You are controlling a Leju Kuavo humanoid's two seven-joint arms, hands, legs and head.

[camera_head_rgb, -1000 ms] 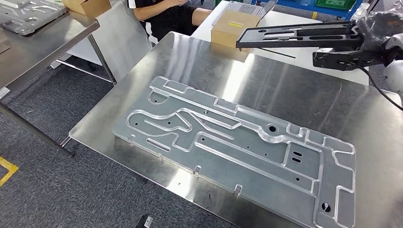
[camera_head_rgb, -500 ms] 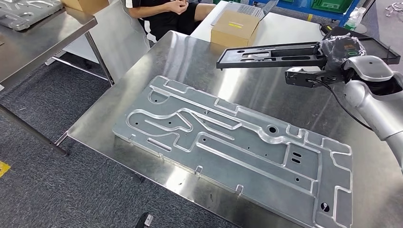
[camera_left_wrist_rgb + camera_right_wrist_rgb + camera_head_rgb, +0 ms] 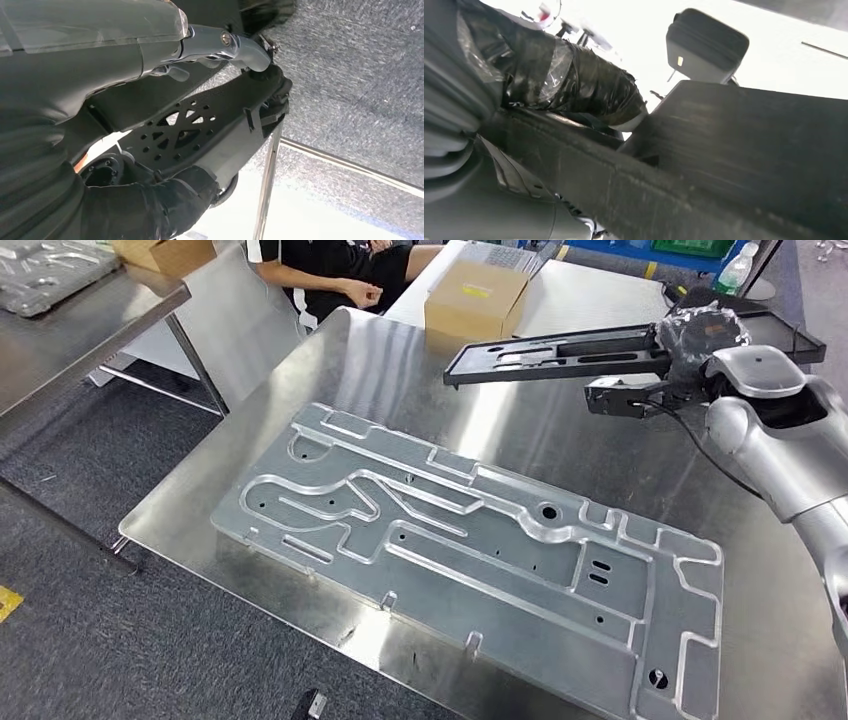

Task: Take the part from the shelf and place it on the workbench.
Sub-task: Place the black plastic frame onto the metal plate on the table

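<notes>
Black part (image 3: 560, 352) swung further over table (image 3: 400, 360), 1 o'clock; right robot hand (image 3: 705, 335) clamped on it; left robot hand state unclear.

Seen from close behind the left hand (image 3: 125, 200), dark glove-covered fingers (image 3: 175, 200) curl in at the near edge of the picture below a grey cover wrapped in clear film. Behind them sits a flat black plate (image 3: 200, 130) pierced with round holes and triangular cut-outs in a star-like pattern, and a curved silver metal link (image 3: 225, 45) crosses above it. Past these lie grey speckled carpet (image 3: 360, 75), a thin metal leg (image 3: 267, 185) and a pale strip of floor (image 3: 325, 210).
</notes>
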